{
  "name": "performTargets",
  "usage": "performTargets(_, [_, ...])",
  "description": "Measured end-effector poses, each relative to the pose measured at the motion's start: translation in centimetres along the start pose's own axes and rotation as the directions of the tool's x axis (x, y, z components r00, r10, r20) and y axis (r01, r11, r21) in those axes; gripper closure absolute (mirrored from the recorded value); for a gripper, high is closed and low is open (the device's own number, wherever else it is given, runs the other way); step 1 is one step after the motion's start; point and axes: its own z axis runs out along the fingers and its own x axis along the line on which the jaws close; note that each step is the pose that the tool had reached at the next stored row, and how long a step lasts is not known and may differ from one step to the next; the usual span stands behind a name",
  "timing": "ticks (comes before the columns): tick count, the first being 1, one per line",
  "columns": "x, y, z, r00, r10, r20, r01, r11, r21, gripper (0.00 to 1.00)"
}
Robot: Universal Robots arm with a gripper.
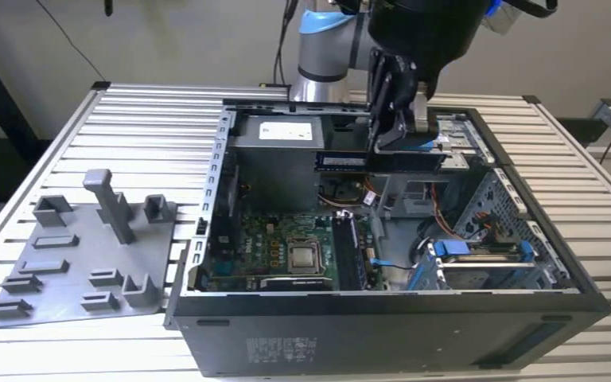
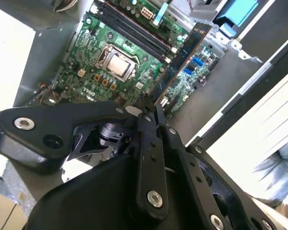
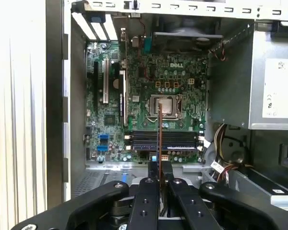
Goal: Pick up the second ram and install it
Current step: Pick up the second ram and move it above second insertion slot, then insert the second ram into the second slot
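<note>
table: slatted metal bench, way down under the gripper, everything sits on it

PC case: black tower on its side with the panel off, directly below the gripper, open side facing up at it

fixture plate: grey plastic plate with posts and slots, outside the case and well apart from the gripper, off toward the exterior view's left

arm: silver and blue, rises behind the case and carries the gripper out over it

power supply: grey box with a white sticker, inside the case, lower than the gripper and near it

motherboard: green board on the case floor, well below the fingertips, both wrist views look past them at it

gripper: hanging over the open case. The black fingers are squeezed nearly together, with just the stick's thickness between them, so it has the ram pinched.

second ram: dark green stick clamped between the fingertips, up in the air above the case and not seated in anything. Lies level in the exterior view, sticks out past the fingers in the second wrist view, and is a thin edge-on line in the first wrist view.

memory slots: long black slots on the board, below the gripper and apart from the held stick. Can't tell if any is filled.

CPU: silver square in its socket just beside the slots, also well under the gripper
</note>
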Motion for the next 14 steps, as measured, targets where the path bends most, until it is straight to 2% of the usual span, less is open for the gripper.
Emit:
performTargets(8, [0.00,-2.34,-0.08,1.0000,0.000,-0.0001,0.000,1.0000,-0.0001,0.86])
performTargets(14, [0.00,-2.64,-0.09,1.0000,0.000,0.0001,0.000,1.0000,0.0000,0.86])
